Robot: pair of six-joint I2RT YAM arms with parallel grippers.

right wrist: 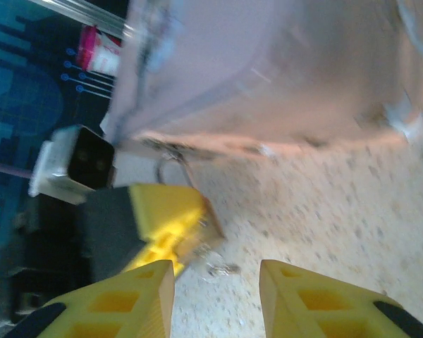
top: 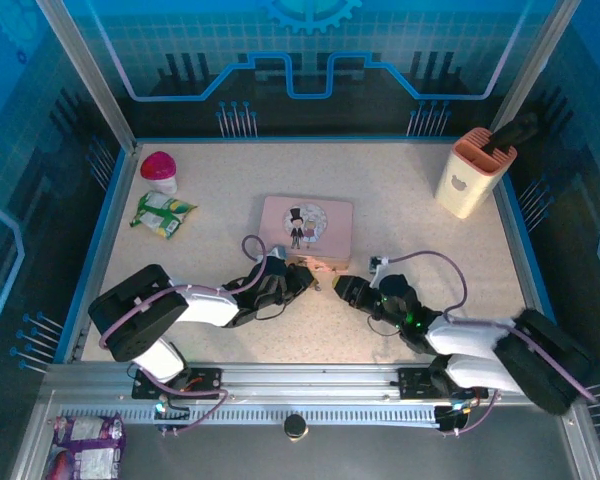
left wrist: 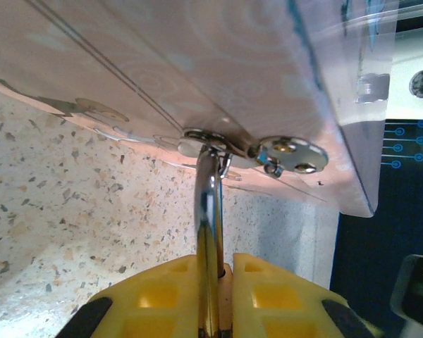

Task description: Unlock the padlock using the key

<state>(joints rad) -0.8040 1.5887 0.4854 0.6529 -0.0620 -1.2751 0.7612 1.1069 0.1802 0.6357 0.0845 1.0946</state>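
Yellow-fingered, your left gripper (left wrist: pixel 224 282) is pinching the padlock (left wrist: pixel 208 211) by its body, steadying it at the near edge of the pink tin (top: pixel 305 228), while your right gripper (right wrist: pixel 215 278) is hovering just right, jaws part-open and empty, facing a metallic sliver, likely the key (right wrist: pixel 223 267).

Pink tin (top: pixel 307 232), snack packet (top: pixel 163 214) (green).

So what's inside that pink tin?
You can't see inside: the pink tin has its lid down, so whatever is in there is covered. On top of the lid is a drawing of two little dressed-up figures.
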